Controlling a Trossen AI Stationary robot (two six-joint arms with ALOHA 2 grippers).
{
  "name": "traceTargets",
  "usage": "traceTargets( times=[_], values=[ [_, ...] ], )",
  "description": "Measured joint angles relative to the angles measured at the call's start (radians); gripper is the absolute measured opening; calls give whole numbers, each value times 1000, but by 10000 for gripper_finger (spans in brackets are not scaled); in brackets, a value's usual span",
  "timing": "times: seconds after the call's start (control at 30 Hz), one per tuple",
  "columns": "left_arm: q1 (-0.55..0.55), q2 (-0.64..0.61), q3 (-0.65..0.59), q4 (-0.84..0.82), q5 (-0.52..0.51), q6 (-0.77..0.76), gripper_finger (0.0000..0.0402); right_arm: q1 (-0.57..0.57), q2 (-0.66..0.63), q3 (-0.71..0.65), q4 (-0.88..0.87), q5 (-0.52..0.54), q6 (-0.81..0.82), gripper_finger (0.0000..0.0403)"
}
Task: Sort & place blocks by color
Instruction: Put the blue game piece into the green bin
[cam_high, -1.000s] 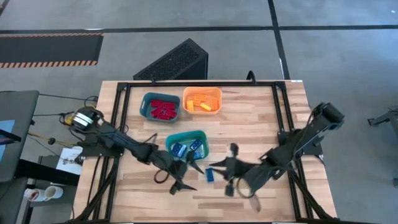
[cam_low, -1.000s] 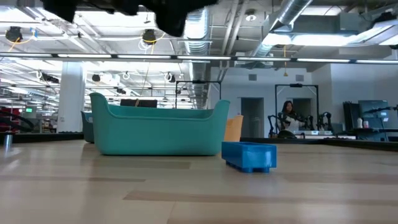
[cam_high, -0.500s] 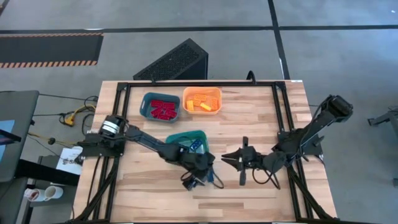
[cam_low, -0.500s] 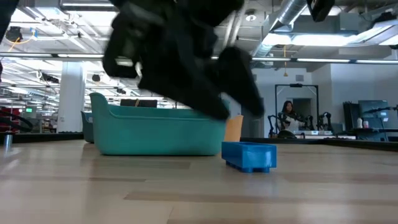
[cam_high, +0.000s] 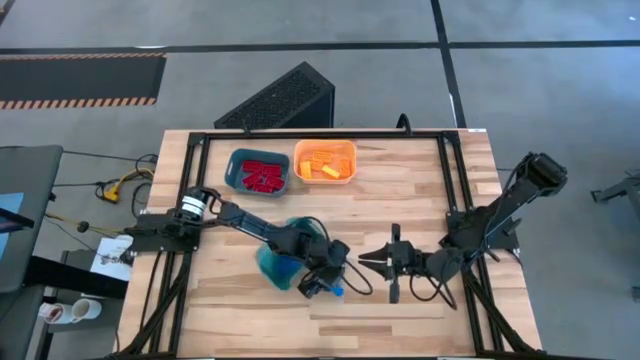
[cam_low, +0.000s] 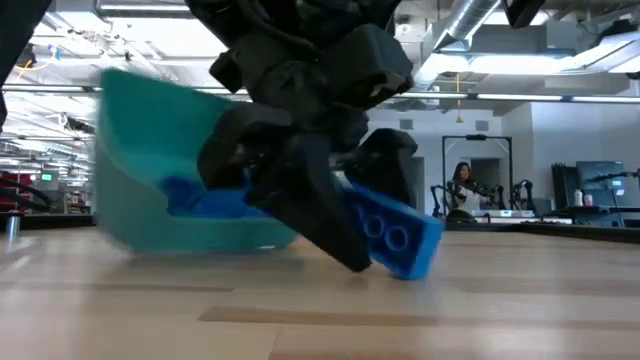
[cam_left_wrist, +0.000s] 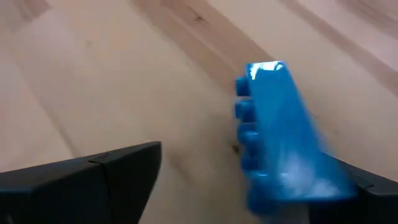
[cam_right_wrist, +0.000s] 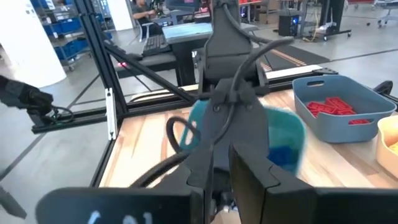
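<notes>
The pale wooden table (cam_high: 420, 190) stands on a grey workshop floor, with an open hall beyond it in the low view.

Finding 1: the teal rectangular plastic tray (cam_high: 272, 266) is no longer where it stood half a second ago. It has slid toward the near-left of the table and shows blurred. In the low view it is tipped up on one side. I judge that the left arm is dragging or knocking it.

Finding 2: the loose blue studded plastic brick (cam_low: 395, 235), which lay flat just beside the tray a second ago, is now tilted with one end raised. The left gripper (cam_high: 322, 282) has come down over it. In the left wrist view the brick touches one finger while the other finger stands clear. The jaws are therefore parted around it and not yet clamped.

Finding 3: the right gripper (cam_high: 378, 262) waits near the table's middle with its jaws only partly open and holding nothing.

The red bricks (cam_high: 260, 175) lie in the blue-grey tray (cam_high: 236, 160), and the yellow bricks (cam_high: 322, 168) lie in the orange tray (cam_high: 350, 150). Both trays are undisturbed at the far edge.

Assessment: this blue brick appears to be the only one outside the trays. The disturbed teal tray is the risk, because bricks already sorted into it may spill. I cannot tell from these views whether any have.
</notes>
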Motion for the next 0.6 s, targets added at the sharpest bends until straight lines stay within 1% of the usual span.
traceTargets(
  times=[0.23,0.4,0.6],
  values=[
    [-30,-2,4,-30,-14,-3,313,-2,0,0,-9,0,0,74],
    [-42,-2,6,-33,-10,2,288,-3,0,0,-8,0,0,74],
    [-43,-2,6,-39,-3,2,246,-3,1,0,-8,1,7,74]
  ],
)
